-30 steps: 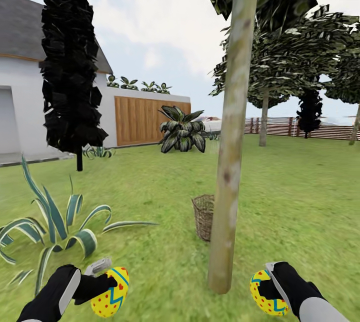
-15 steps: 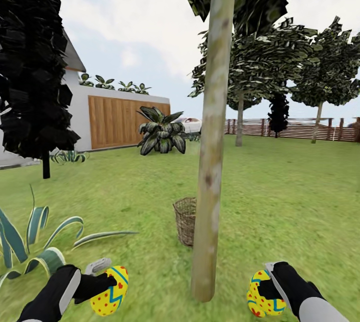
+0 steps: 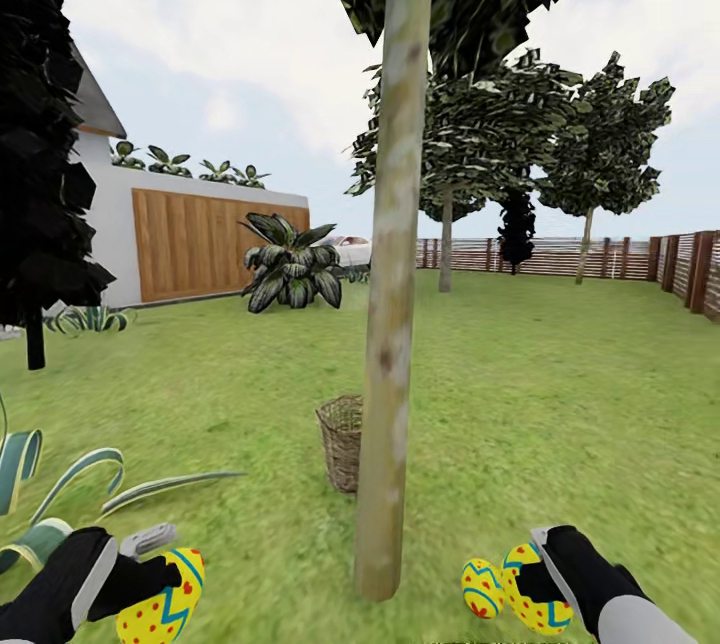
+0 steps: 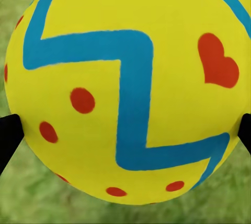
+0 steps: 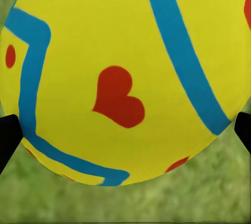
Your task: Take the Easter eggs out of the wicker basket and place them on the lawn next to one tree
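At the tree (image 3: pixel 390 324) foot: left gripper (image 3: pixel 150 589) and right gripper (image 3: pixel 535 579) each pinch an Easter egg; a third egg (image 3: pixel 481 588) lies near the trunk. Next, probably: lower and release both.

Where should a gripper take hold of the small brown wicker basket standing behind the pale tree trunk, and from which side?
Grip the brown wicker basket by its rim, from above, on the side away from the pale tree trunk: it stands upright with its mouth open upward, and the trunk covers its other side.
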